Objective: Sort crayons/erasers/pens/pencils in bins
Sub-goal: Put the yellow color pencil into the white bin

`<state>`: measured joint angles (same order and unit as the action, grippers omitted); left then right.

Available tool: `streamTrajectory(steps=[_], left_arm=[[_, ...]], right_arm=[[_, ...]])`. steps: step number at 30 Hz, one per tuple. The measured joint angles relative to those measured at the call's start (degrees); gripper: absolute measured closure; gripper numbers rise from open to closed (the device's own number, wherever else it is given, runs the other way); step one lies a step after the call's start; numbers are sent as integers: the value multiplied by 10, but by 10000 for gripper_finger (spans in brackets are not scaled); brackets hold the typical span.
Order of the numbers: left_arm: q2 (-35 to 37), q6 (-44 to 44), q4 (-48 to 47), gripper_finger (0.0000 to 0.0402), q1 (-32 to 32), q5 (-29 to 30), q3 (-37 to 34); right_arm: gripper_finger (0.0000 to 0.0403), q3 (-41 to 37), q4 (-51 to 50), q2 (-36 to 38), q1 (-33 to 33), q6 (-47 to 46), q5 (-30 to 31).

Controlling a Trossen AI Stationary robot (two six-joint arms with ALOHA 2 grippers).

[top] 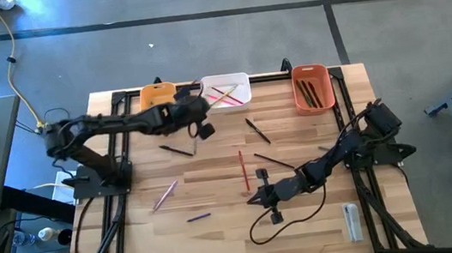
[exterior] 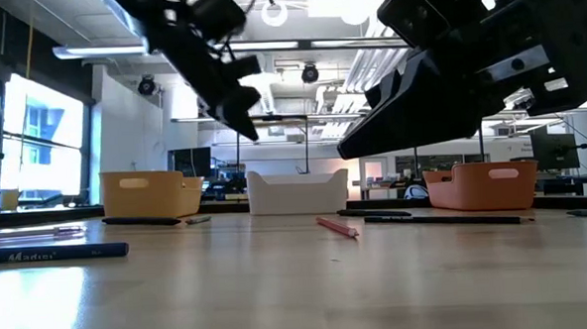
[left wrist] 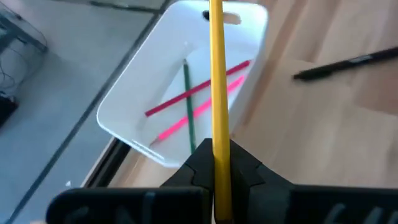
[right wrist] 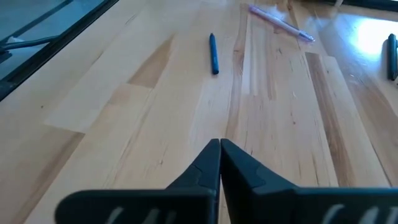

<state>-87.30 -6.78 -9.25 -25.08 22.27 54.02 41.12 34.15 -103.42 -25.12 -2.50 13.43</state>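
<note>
My left gripper (top: 205, 103) hovers at the near left corner of the white bin (top: 242, 79) and is shut on a yellow pencil (left wrist: 217, 74). In the white bin (left wrist: 124, 106) lie red, pink and green pencils (left wrist: 189, 102). The yellow-orange bin (top: 157, 94) stands to its left. The red-orange bin (top: 311, 87), to its right, holds dark pens. My right gripper (top: 253, 199) is shut with nothing between its fingers (right wrist: 220, 144), low over the table's near middle. A red pencil (top: 242, 169) lies flat just beyond its tip. My left gripper pinches the yellow pencil (left wrist: 219, 155) between its two fingers. The pencil runs along the fingers, and its long free part sticks out ahead of them over the white bin. The fingers slant downward from the table's left. The pencil is lifted clear of table and bin.
Loose on the wood lie black pens (top: 177, 150) (top: 258, 131) (top: 275, 162), a pinkish-purple pen (top: 165, 194) and a blue crayon (top: 199, 218), which also shows ahead of my right gripper (right wrist: 213, 53). A whitish oblong item (top: 351, 216) lies near the right front corner.
</note>
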Motion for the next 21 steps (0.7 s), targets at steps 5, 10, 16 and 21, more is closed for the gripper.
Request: streamTrajectory(steps=[5, 10, 16, 21], left_arm=[[-89, -10, -4, 401, -42, -61, 72], [-167, -10, -14, 401, -70, -73, 124], [-223, -9, -16, 401, -90, -81, 167], [-242, -9, -12, 401, -97, -99, 177]], right_arm=[[402, 0, -1, 0, 0, 0, 0], [402, 0, -3, 0, 0, 0, 0], [403, 0, -4, 0, -1, 0, 0], [403, 0, -1, 0, -4, 0, 0]])
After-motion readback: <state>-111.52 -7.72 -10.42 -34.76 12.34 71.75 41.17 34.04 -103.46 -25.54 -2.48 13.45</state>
